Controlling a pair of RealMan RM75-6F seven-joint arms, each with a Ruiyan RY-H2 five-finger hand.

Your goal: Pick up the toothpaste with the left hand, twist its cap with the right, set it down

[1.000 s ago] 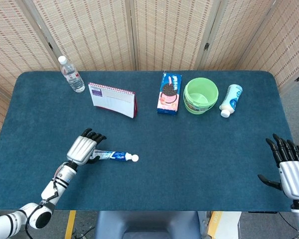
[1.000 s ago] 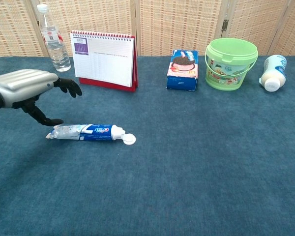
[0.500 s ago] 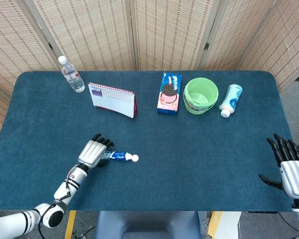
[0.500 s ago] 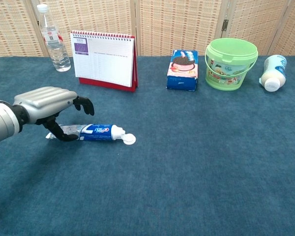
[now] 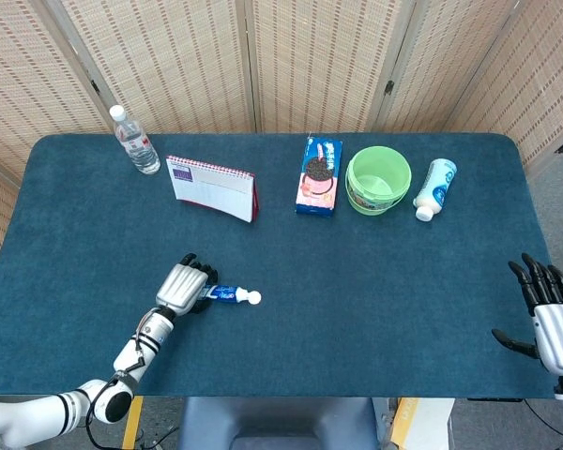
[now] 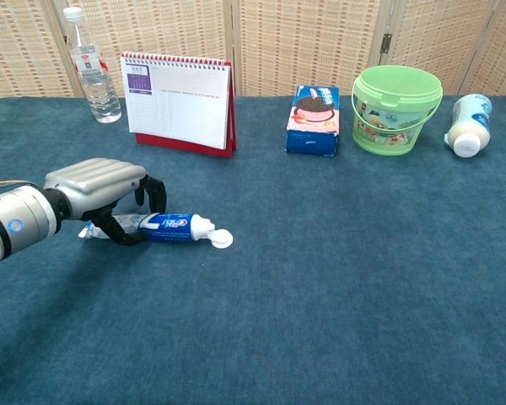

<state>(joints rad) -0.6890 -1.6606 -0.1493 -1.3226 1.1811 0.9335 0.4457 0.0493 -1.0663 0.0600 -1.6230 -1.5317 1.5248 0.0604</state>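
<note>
Step in hand: the pick-up, grasp not yet made.
Left hand [image 6: 101,187]: arched over the tail end of the toothpaste [image 6: 156,226], fingers curled down either side; whether they grip it I cannot tell.
Toothpaste: flat on the desk [image 6: 337,278] under that hand, cap [image 6: 223,239] pointing away.
Right hand [image 5: 550,323]: well apart, fingers spread, empty.
Next, likely: close firmly, then lift.

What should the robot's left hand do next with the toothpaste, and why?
Probably close its fingers around the tube. The left hand is arched over the tail end of the toothpaste, fingers curling down on both sides, but the tube lies flat on the table. A firm grip has to come before lifting. The right hand waits far away, open.
</note>
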